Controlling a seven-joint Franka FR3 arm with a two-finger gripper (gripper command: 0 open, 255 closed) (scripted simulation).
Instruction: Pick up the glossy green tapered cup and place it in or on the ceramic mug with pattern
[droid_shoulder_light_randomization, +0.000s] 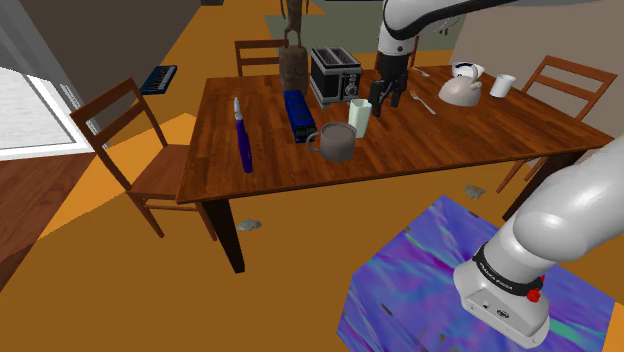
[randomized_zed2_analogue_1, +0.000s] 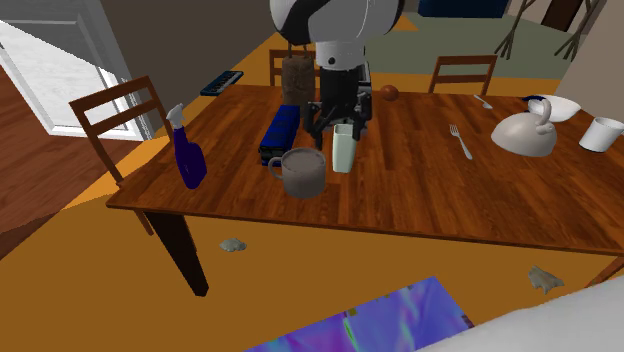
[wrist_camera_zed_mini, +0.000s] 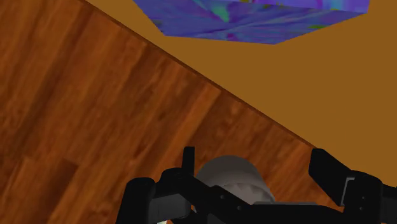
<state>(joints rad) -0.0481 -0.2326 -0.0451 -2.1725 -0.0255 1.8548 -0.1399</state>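
The tapered cup (droid_shoulder_light_randomization: 360, 118) (randomized_zed2_analogue_1: 344, 148) looks pale green and stands upright on the wooden table (droid_shoulder_light_randomization: 270, 165), near its middle. Just in front of it, toward the table's near edge, stands a plain grey mug (droid_shoulder_light_randomization: 337, 142) (randomized_zed2_analogue_1: 302, 172) with a handle. My black gripper (droid_shoulder_light_randomization: 388, 95) (randomized_zed2_analogue_1: 338, 118) hangs open just above and behind the cup, touching nothing. In the wrist view its two fingers stand wide apart, and the gripper (wrist_camera_zed_mini: 254, 168) looks past the hand at the grey mug (wrist_camera_zed_mini: 232, 178) below.
Behind the cup are a toaster (droid_shoulder_light_randomization: 335, 75) and a brown grinder (droid_shoulder_light_randomization: 292, 65), and to its left a blue box. A purple spray bottle (droid_shoulder_light_randomization: 243, 138) lies toward the shoulder view's left. A white kettle (droid_shoulder_light_randomization: 461, 88), white cup (droid_shoulder_light_randomization: 502, 85) and fork (droid_shoulder_light_randomization: 424, 102) are right. Chairs (droid_shoulder_light_randomization: 140, 150) surround the table.
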